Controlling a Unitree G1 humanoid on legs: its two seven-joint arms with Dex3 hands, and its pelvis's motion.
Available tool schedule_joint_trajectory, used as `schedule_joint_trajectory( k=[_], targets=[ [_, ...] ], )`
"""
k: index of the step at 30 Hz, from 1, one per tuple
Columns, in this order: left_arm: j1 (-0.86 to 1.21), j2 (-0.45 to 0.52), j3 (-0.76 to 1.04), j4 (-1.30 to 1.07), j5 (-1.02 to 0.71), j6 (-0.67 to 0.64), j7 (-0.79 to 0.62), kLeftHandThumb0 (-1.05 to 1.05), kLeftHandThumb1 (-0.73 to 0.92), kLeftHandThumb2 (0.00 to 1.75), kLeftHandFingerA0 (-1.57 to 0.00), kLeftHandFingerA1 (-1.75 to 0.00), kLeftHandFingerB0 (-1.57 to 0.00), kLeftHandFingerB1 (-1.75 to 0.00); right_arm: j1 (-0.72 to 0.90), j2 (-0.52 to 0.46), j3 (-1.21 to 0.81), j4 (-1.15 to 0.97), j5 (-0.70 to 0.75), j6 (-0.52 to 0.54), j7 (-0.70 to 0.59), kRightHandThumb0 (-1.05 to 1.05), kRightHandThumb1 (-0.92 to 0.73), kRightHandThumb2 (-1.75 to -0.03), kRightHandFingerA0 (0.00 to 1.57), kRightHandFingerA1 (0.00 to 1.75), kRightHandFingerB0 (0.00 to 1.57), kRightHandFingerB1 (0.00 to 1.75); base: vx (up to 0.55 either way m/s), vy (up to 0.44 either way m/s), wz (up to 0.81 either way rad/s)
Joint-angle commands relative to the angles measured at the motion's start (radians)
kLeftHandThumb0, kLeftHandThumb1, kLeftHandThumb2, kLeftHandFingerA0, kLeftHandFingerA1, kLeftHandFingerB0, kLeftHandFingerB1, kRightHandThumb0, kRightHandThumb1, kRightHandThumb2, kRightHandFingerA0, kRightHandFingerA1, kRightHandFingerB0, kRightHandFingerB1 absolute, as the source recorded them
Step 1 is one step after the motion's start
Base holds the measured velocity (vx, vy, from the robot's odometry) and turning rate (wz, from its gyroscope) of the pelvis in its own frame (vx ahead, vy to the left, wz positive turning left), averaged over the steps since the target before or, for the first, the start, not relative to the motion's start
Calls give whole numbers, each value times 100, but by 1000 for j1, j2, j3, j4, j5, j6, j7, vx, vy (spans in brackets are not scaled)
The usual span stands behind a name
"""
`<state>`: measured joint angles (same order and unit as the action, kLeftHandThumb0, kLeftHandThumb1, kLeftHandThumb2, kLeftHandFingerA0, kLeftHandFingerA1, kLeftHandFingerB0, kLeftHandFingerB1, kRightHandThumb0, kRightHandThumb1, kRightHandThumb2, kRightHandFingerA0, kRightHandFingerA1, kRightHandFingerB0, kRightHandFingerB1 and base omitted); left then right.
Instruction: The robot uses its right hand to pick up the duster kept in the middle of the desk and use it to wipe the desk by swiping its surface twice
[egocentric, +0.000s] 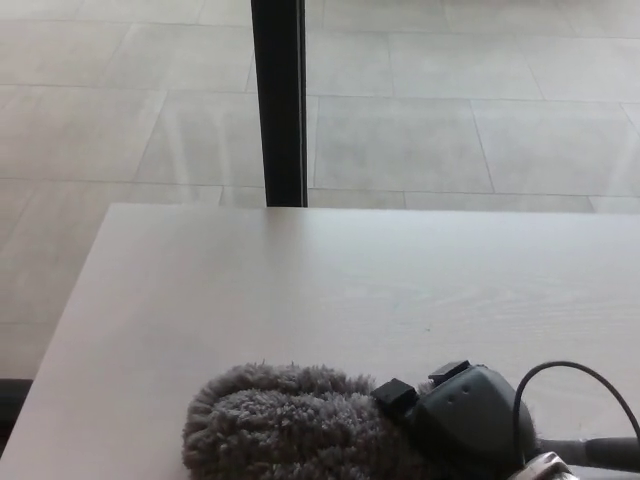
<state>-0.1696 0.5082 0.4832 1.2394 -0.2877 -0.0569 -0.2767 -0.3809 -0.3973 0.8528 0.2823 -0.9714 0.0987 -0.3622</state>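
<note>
The right robot hand (470, 415) is low in the picture, near the front edge of the desk (300, 280). It is black and rounded, and a thin black cable (575, 375) loops up from it. The hand is closed on the duster (290, 425) and holds it by its right end (the fingers are tucked into the fluff, so only the back of the hand shows).

The duster is grey and very fluffy. It lies flat on the desk, at the near side, and sticks out to the left of the hand. Its bottom part is cut off by the edge of the picture.

The desk is pale and smooth. Past its far edge there is a floor of big light tiles (450, 130). A dark post (280, 100) stands up behind the desk.

The left robot hand does not show.
</note>
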Motion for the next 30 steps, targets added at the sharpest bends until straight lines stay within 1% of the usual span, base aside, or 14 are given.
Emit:
schedule_joint_trajectory(
  k=[1,3,4,5,9,11,16,19,21,22,24,25,26,30],
  targets=[
    [11,12,-5,8,9,-22,-8,-57,75,62,-60,-62,-48,-48,-31,26,-40,113,-22,51,118,-32,-71,-74,84,175,73,114,0,0,0],
    [13,10,-5,6,7,-23,-10,-57,75,62,-60,-62,-48,-48,-45,39,-48,125,-30,81,159,-32,-71,-74,84,175,73,114,0,0,0],
    [10,9,-3,4,4,-16,-4,-56,74,62,-60,-62,-49,-48,-76,70,-78,163,1,111,184,-36,-56,-102,110,130,77,93,0,0,0],
    [8,9,-6,2,6,-11,1,-56,74,62,-61,-62,-49,-48,-106,91,-100,205,14,134,195,-29,-69,-70,83,175,75,103,0,0,0],
    [7,9,-8,2,7,-9,5,-55,75,62,-61,-62,-49,-48,-217,145,-152,379,39,157,190,-29,-64,-71,83,175,66,78,0,0,0],
    [6,10,-4,6,3,-6,0,-56,74,62,-59,-61,-49,-48,-249,164,-179,443,50,173,175,-31,-61,-72,87,175,68,112,0,0,0],
    [6,4,11,4,-13,2,1,-54,74,62,-60,-63,-49,-49,-268,153,-214,551,60,158,132,-33,-69,-64,86,169,60,62,0,0,0],
    [8,8,0,6,1,-3,5,-56,75,62,-60,-60,-48,-47,-267,144,-241,594,73,154,133,-34,-67,-62,85,171,69,80,0,0,0],
    [11,9,1,7,1,-3,7,-56,74,62,-61,-60,-49,-47,-265,134,-251,622,70,156,128,-39,-46,-92,116,134,77,94,0,0,0],
    [11,9,4,8,-2,-2,7,-56,73,62,-61,-60,-49,-47,-264,125,-252,640,63,164,126,-36,-68,-63,86,172,74,115,0,0,0],
    [19,10,3,4,-3,-14,-17,-56,75,62,-58,-62,-47,-47,-258,99,-289,709,91,180,118,-42,-50,-93,117,135,83,107,0,0,0],
    [16,10,3,5,-2,-8,-6,-56,74,62,-59,-61,-49,-47,-263,89,-289,741,85,185,125,-38,-67,-62,85,172,74,117,0,0,0],
    [14,12,6,6,-4,-6,-4,-56,74,62,-60,-61,-49,-47,-263,79,-298,754,91,177,117,-35,-64,-62,85,169,74,95,0,0,0],
    [17,12,7,3,-3,-7,6,-55,74,62,-61,-62,-51,-48,-241,15,-349,799,133,157,128,-39,-66,-64,81,163,70,103,0,0,0]
  ],
)
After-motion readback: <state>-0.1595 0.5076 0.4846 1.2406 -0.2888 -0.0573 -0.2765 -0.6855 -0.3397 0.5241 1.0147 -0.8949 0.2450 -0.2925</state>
